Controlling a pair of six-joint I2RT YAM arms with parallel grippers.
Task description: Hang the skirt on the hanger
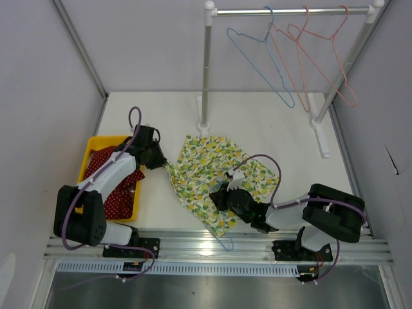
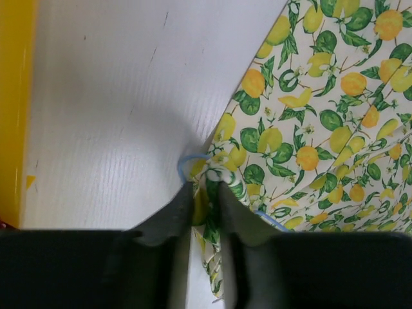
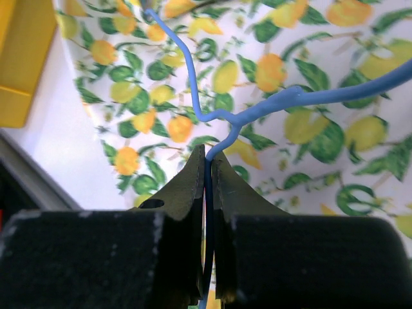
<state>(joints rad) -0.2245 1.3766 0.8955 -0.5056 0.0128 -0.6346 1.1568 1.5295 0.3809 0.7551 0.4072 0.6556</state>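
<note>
Now my right gripper [image 3: 206,154] is clamping the blue wire hanger [image 3: 286,96]; my left gripper [image 2: 205,188] is straddling the lemon-print fabric skirt [image 2: 322,116] edge, gripping or loose I cannot tell.

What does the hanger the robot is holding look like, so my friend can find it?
On the white table, find the lemon-print fabric skirt spread in the middle. A thin blue wire hanger lies with it, pinched in the right arm's fingers. The other blue wire hanger and the pink wire hangers dangle from the metal rail behind; this one is down at the skirt.
</note>
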